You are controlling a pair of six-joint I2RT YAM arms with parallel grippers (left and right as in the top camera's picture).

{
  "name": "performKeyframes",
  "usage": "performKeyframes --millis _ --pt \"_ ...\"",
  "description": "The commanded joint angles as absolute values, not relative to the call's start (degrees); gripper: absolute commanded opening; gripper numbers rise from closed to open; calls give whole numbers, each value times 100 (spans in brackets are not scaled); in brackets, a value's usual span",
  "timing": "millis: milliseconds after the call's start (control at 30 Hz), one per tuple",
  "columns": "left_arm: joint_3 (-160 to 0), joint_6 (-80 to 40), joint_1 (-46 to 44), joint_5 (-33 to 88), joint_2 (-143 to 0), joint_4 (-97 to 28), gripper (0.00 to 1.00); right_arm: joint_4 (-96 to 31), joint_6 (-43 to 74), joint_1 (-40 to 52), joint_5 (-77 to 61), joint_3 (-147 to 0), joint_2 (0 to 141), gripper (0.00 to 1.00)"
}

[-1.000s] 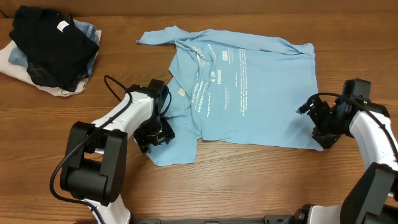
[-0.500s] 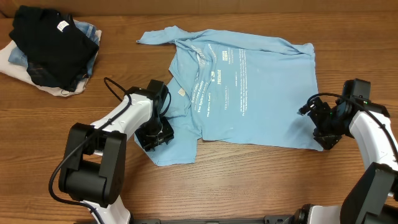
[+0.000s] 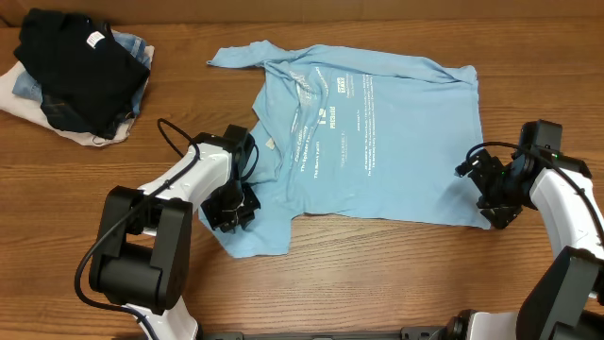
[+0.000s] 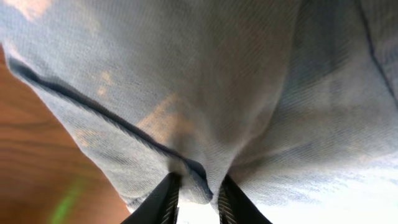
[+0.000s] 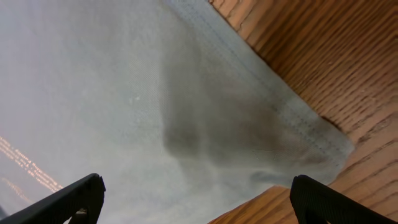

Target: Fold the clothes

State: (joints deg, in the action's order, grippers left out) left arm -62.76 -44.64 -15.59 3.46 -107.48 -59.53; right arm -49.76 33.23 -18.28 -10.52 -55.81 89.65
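While the sky-blue shirt (image 3: pixel 377 142) lay spread print-up across the middle of the tabletop (image 3: pixel 396 283), most of it had kept its place over the last second. Only its near-left flap had changed. That flap, by the look of it a sleeve, had slid a little leftward and bunched up.

The left claw (image 3: pixel 231 203) was the cause. A second earlier it had stood wider over the cloth, and it had since narrowed onto it. In the left wrist view its two fingers (image 4: pixel 166 198) were closing around a raised ridge of blue fabric next to the hem seam, so it was about to grasp the shirt.

The right claw (image 3: pixel 491 194) had not moved. It hung over the near-right corner of the shirt with its fingers spread wide, holding nothing, and the corner lay flat beneath it.

The fold itself looked barely begun. With neither side gripped yet, the right corner probably needed taking too before both could be lifted together.

Well apart at the far left, the black garment (image 3: pixel 80 71) sat untouched on its pile.
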Motion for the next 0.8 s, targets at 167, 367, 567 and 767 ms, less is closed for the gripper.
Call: performKeyframes --millis 167,367,567,767 --pt "-6112 -4324 -1496 -102 -10855 -6066 44 -4912 3618 -1806 -644 -5559 8971 100" --pt "-6112 -4233 -1496 -148 -10855 -6147 44 -4912 3603 -1806 -639 -5559 8971 100" --pt "-6114 -4187 -1496 -495 -10853 -6167 45 -4842 3605 -1806 -301 -5559 8971 100" --pt "-6281 -3811 -1496 -482 -10847 -6080 90 -4740 3605 -1806 -301 -5559 8971 100"
